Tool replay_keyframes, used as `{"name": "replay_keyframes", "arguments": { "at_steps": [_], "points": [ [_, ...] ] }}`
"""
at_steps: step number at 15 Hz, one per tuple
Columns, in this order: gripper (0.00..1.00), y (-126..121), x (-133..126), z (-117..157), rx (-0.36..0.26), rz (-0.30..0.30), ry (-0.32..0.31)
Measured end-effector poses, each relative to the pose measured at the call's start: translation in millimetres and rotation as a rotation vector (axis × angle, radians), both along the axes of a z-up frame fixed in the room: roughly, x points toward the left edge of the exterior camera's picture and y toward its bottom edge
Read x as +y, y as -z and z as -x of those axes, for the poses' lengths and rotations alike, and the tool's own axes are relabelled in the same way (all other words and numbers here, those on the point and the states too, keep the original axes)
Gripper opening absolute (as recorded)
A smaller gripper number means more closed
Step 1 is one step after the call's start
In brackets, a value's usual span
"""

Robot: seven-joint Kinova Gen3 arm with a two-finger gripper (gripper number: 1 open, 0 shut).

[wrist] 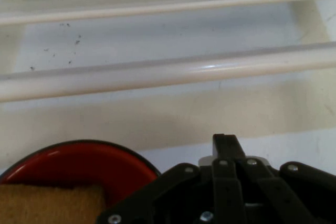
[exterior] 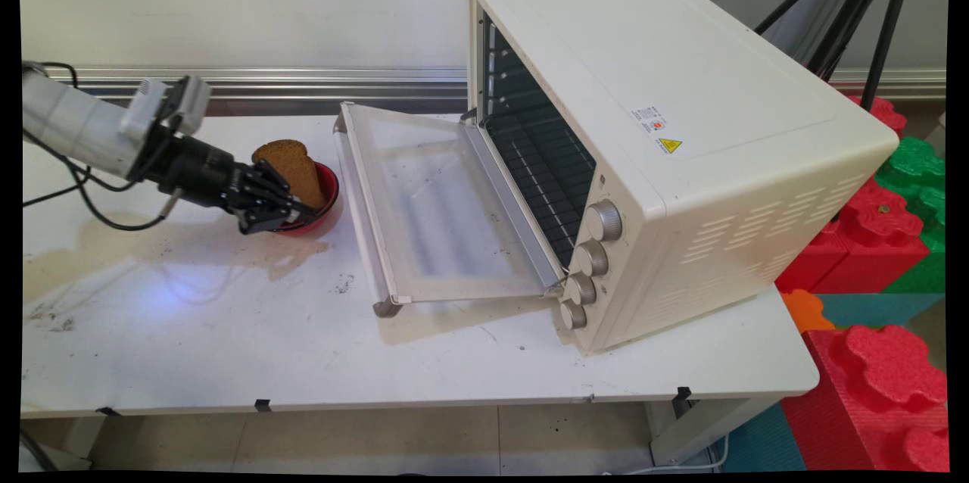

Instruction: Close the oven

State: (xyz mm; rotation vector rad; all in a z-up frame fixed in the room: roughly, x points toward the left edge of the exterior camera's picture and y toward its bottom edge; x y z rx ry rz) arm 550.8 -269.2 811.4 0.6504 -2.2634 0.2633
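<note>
Oven with its dropped door blocked the table's right half; red bowl sat just left of the door; near-left stretch lay open.

main view overlooks table; hand view skims it.

Black gripper against a red bowl with a dark rim, brown bread slice inside. Cream-white oven with silver knobs, dark interior, a yellow warning sticker on top. White table, smudged with tan stains and dark specks. Red, green, orange and teal foam blocks at right.
</note>
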Motion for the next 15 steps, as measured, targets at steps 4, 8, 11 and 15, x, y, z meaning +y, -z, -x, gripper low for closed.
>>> {"name": "replay_keyframes", "arguments": {
  "at_steps": [4, 8, 11, 15],
  "points": [
    [0.00, 13, -10, 14, 0.006, 0.002, -0.016],
    [0.00, 23, -17, 23, 0.016, 0.009, -0.028],
    [0.00, 26, -20, 27, 0.022, 0.017, -0.032],
    [0.00, 28, -24, 33, 0.042, 0.041, -0.032]
  ]
}}
